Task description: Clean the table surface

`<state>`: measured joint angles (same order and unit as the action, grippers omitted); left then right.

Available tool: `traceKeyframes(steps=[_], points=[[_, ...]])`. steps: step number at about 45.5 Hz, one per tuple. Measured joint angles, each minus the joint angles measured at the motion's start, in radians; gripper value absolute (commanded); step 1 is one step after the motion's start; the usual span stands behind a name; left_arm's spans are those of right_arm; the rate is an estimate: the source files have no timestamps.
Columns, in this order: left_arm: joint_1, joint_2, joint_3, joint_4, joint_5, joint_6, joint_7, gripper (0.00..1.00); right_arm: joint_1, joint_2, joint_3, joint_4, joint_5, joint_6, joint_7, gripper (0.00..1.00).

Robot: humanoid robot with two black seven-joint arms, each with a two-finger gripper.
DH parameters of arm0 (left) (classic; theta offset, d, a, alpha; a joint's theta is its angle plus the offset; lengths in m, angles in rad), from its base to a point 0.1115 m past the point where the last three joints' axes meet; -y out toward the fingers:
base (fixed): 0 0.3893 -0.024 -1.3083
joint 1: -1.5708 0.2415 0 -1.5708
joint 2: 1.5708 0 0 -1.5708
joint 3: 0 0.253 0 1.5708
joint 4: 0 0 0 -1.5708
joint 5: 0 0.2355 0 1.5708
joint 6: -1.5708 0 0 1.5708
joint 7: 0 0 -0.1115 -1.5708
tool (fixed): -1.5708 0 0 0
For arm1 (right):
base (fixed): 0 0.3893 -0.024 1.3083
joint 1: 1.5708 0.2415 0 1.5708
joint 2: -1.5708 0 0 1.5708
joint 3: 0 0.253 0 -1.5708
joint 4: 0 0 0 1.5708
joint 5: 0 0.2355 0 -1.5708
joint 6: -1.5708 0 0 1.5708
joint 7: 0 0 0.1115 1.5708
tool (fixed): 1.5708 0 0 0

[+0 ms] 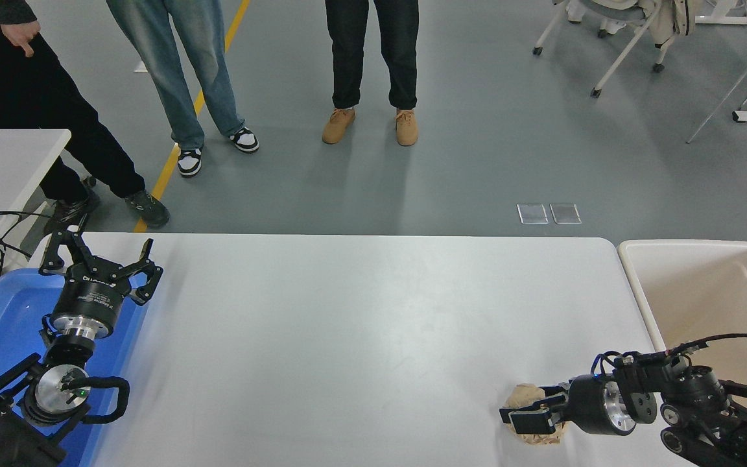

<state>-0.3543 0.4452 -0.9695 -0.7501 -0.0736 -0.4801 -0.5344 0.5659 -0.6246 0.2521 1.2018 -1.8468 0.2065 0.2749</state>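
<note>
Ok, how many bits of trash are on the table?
1: a crumpled brown paper wad near the table surface's front right corner, between the right gripper's fingers. None elsewhere.

**Table surface: state at this moment**

The table surface [347,337] is seen as a large plain white rectangle with rounded far corners and a smooth matte finish; a soft sheen is caught near its middle. It lies level and fills most of the lower half of the view. Its far edge is bordered by grey floor, its left edge by a blue bin [4,318], its right edge by a beige bin [704,285]. One crumpled tan paper wad [532,415] is found on it, at the near right corner. The rest of the visible top is unmarked.
</note>
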Motion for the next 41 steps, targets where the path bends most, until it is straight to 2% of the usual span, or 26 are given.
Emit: traceKeyframes(steps=[33, 41], points=[[0.0, 0.0, 0.0, 0.0, 0.0, 0.0, 0.0, 0.99, -0.008, 0.003, -0.145, -0.062, 0.008, -0.221, 0.087, 0.97], [0.0, 0.0, 0.0, 0.0, 0.0, 0.0, 0.0, 0.99, -0.002, 0.018, -0.153, -0.083, 0.015, -0.275, 0.091, 0.93]])
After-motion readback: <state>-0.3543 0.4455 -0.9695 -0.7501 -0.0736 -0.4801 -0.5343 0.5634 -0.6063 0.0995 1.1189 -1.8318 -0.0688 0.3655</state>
